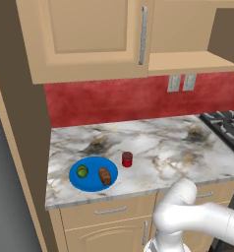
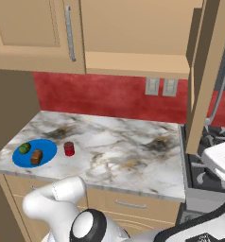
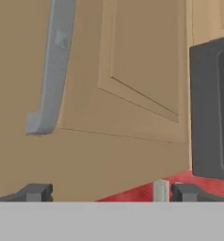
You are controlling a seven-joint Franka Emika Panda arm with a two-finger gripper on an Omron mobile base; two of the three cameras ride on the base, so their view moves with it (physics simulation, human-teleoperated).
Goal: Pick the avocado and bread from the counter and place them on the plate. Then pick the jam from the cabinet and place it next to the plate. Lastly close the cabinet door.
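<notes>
Cabinet door (image 3: 147, 70) fills the hand view just ahead of the gripper (image 3: 104, 192), whose fingers stand spread wide and hold nothing. It hangs open, edge-on, right of the plate (image 2: 48, 150) past the counter's (image 2: 133, 160) far end. Pushing flat on the panel near the handle (image 3: 55, 70) should swing it shut squarely. On the plate: one avocado (image 1: 82, 171), one bread (image 1: 105, 176); one jam (image 1: 127, 159) just beside.

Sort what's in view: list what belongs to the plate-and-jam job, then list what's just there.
Belongs to the job:
avocado, on the plate
bread, on the plate
plate
jam, standing beside the plate
counter
cabinet door, standing open
gripper, jaws open, empty

Just there:
stove
wall sockets
drawers
</notes>
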